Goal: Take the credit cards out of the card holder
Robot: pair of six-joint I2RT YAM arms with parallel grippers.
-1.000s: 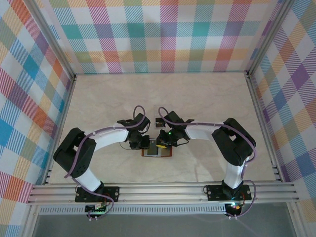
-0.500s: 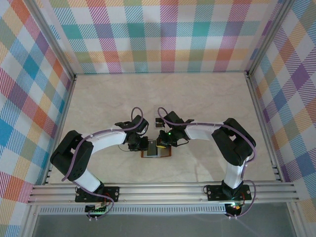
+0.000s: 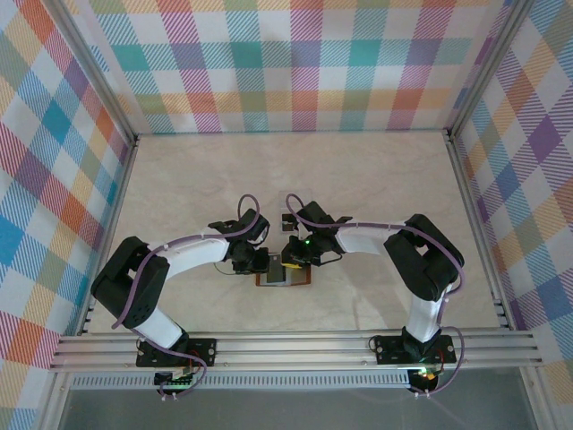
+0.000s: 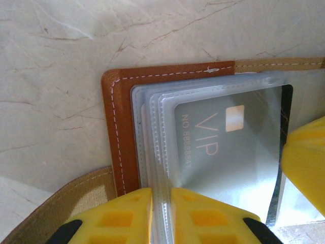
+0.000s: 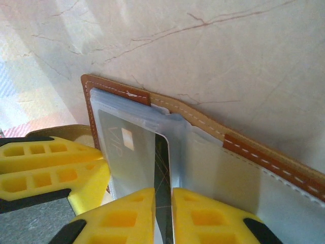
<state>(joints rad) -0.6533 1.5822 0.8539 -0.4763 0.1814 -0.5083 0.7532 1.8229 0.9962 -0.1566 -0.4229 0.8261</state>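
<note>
Marbled bench (image 3: 179, 179), left pincer (image 4: 161, 211) clamped on clear sleeves (image 4: 152, 152) of card holder (image 4: 118, 132), holder lying open midway along near edge, VIP credit card (image 4: 223, 147) partly out of its sleeve, right pincer (image 5: 163, 208) open around that card's dark edge

the left arm (image 3: 192, 246) and right arm (image 3: 367, 240) meet over the brown card holder (image 3: 286, 280).

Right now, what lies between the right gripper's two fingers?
In the right wrist view, a credit card's dark edge, sticking out of the card holder, lies between the right gripper's fingers.
</note>
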